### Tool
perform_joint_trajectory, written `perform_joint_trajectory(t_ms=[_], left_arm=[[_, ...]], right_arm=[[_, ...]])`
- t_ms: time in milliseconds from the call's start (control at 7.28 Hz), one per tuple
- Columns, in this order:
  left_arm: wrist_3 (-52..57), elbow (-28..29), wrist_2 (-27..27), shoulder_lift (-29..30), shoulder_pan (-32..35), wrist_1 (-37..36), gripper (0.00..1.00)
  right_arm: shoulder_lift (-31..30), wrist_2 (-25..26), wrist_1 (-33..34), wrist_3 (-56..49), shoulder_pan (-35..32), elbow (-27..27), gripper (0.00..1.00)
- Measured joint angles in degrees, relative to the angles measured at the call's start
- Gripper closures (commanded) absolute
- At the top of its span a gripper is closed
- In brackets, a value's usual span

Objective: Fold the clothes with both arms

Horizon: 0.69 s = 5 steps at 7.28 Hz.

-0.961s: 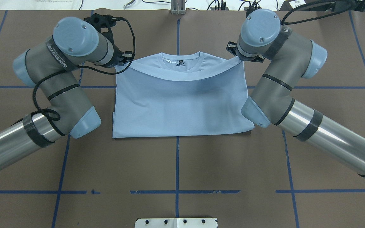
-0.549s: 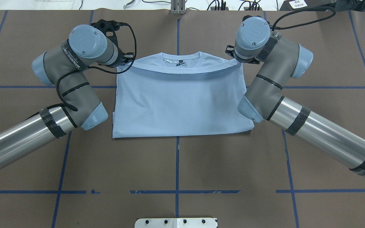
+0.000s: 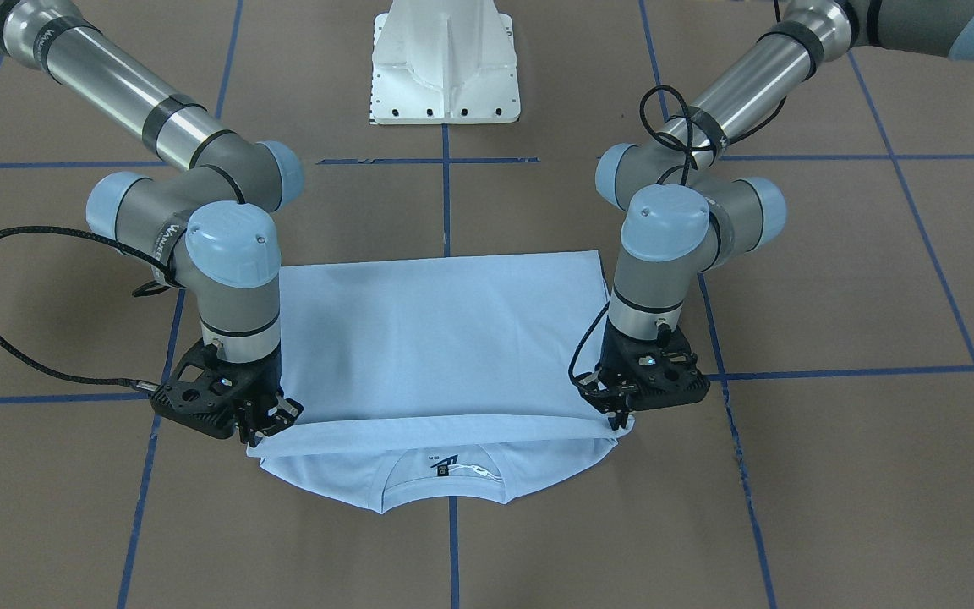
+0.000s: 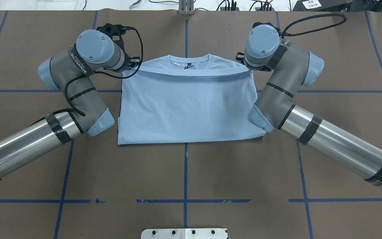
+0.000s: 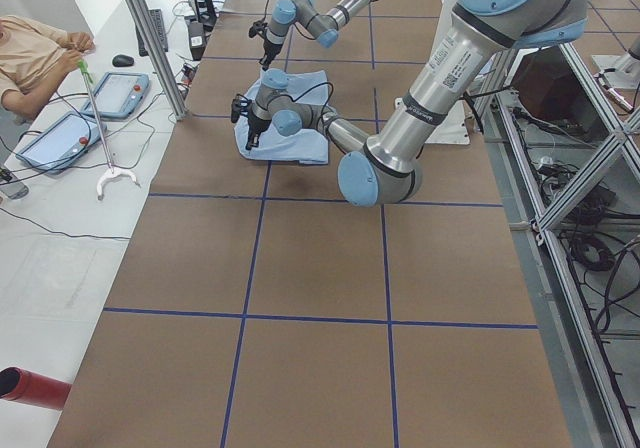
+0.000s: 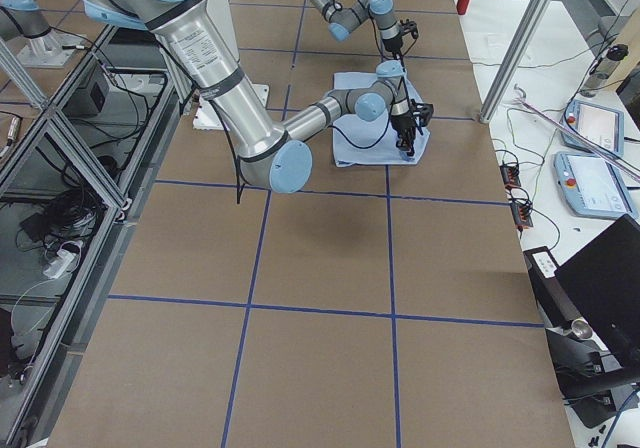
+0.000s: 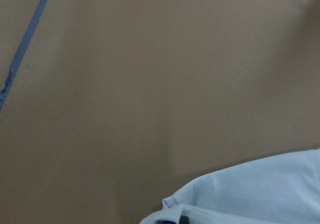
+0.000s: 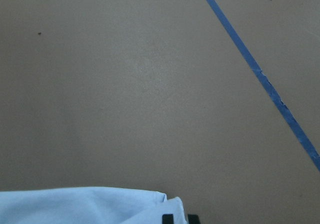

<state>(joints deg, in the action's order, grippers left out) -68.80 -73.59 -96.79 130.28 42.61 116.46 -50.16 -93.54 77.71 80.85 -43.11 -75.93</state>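
The light blue T-shirt (image 4: pixel 187 106) lies flat on the brown table, its lower half folded up toward the collar (image 4: pixel 188 63). The folded-over hem runs straight between the two grippers, just short of the neck label. My left gripper (image 4: pixel 132 66) is shut on the hem's left corner, beside the shoulder. My right gripper (image 4: pixel 244 63) is shut on the right corner. In the front-facing view the T-shirt (image 3: pixel 436 338) spans between the left gripper (image 3: pixel 618 419) and the right gripper (image 3: pixel 263 427), both low over the table. Each wrist view shows only a corner of blue cloth (image 7: pixel 260 194) (image 8: pixel 85 206).
The white pedestal base (image 3: pixel 445 68) stands at the table's robot side. Blue tape lines (image 4: pixel 185 172) grid the brown table. In the left side view a person (image 5: pixel 30 53) sits by tablets (image 5: pixel 125 88) beyond the side opposite the robot.
Both grippers have moved down and slightly toward the collar with the hem. The hem, which sagged in a curve, now lies straight and close to the cloth below.
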Motion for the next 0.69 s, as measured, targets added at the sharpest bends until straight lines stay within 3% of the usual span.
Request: perform_joint_trajectory(t_ms=[275,687], left_arm=[[3.39,-2.96,-0.2,-1.76,0.05,0.38,0.0],[6.84,-19.11,-1.96,-12.89,-1.92,0.84,0.0]], right_arm=[[0.0,-0.16,-0.18,-0.56,-0.2,-0.8,0.0],[-1.9,-1.37,-0.33,-8.36,-0.87,-5.69,0.0]])
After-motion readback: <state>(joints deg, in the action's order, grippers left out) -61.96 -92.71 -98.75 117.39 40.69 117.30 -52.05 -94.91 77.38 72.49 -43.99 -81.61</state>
